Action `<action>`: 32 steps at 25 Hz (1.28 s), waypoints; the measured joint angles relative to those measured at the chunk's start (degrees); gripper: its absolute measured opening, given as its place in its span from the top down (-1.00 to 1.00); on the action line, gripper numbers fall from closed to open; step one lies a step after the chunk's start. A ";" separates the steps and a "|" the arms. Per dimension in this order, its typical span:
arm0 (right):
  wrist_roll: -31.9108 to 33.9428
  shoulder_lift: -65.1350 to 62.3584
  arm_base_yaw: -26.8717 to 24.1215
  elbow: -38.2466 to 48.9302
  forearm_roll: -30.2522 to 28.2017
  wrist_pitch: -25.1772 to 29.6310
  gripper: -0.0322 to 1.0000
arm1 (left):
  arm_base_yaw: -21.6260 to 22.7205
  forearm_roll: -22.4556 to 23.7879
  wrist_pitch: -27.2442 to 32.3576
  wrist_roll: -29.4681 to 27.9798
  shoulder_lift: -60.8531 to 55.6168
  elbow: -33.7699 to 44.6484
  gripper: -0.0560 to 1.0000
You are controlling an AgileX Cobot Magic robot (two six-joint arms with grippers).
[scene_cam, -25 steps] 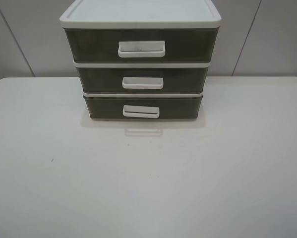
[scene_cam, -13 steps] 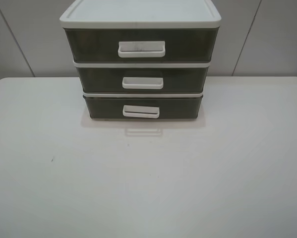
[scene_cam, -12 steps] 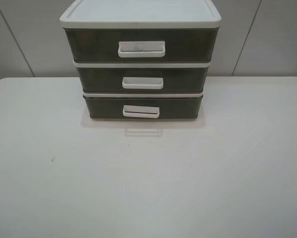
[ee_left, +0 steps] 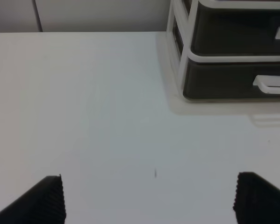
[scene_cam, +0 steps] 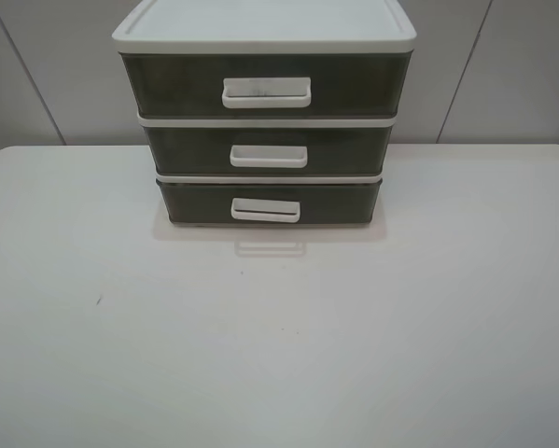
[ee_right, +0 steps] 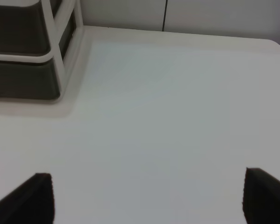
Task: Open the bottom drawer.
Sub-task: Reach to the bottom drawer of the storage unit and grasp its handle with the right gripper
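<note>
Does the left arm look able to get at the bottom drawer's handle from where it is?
Probably yes. The left claw is open, and only bare table lies between it and the bottom drawer; its handle faces out, unblocked.

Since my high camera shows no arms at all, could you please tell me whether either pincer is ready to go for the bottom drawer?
Observer: The left pincer is open wide over the table, short of the bottom drawer.
Operator: Thank you; does its camera see where to grip?
Observer: Yes, the drawer's white handle shows in it, cut by the picture's edge.
Operator: And the right one?
Observer: The right pincer is open too; its camera shows only a corner of the drawer unit, no handle.
</note>
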 joint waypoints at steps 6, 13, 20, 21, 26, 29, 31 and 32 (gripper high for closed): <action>0.00 19.52 0.00 -11.27 6.00 -4.18 -0.61 | 0.00 0.00 0.00 0.00 0.00 0.00 -0.52; 0.10 36.49 9.82 -12.84 13.09 -12.71 -0.61 | 0.00 0.00 0.00 0.00 0.00 0.00 -0.52; 0.10 51.04 30.93 -12.84 0.93 -29.68 -0.61 | 0.00 0.00 0.00 0.00 0.00 0.00 -0.52; 0.05 53.40 32.37 -12.84 -1.39 -31.63 -0.61 | 0.00 0.00 0.00 0.00 0.00 0.00 -0.52; -0.25 64.52 38.35 -12.84 -17.77 -39.73 -0.61 | 0.00 0.00 0.00 0.00 0.00 0.00 -0.52; -0.39 71.53 39.99 -12.84 -26.24 -43.98 -0.61 | 0.00 0.00 0.00 0.00 0.00 0.00 -0.52; -0.80 75.28 40.84 -12.84 -30.10 -46.20 -0.61 | 0.00 0.00 0.00 0.00 0.00 0.00 -0.52; -1.25 77.04 41.30 -12.84 -31.60 -47.24 -0.61 | 0.00 0.00 0.00 0.00 0.00 0.00 -0.52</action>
